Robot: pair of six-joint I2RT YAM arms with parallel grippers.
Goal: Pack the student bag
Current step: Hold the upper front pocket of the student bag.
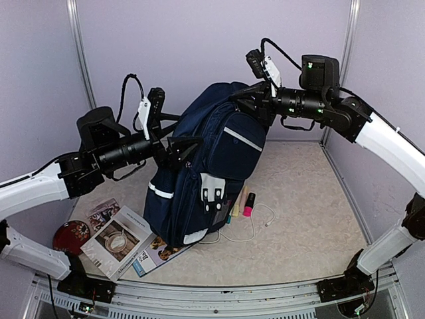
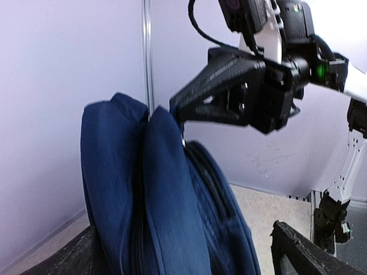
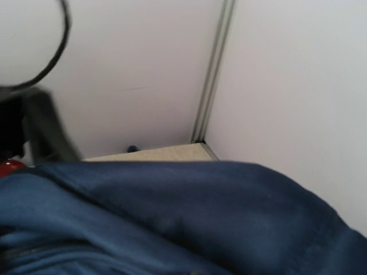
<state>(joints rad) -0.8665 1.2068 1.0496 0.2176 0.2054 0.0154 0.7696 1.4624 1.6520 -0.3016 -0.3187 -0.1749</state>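
The student bag (image 1: 206,173) stands upright at the centre of the worktop (image 1: 305,199), leaning slightly toward the right arm. The right tool (image 1: 247,98) is clenched on the fabric at the bag's top edge. The left tool (image 1: 188,149) is released, with its fingers (image 2: 304,252) spread wide on either side of the bag's upper part. Printed booklets (image 1: 119,242) and a white cable (image 1: 255,222) lie at the bag's base.

The bag (image 1: 206,166) stands upright at mid-table, a little tilted. It is navy fabric with white stripes and a white-grey patch on its front pocket, its top pinched into a peak.
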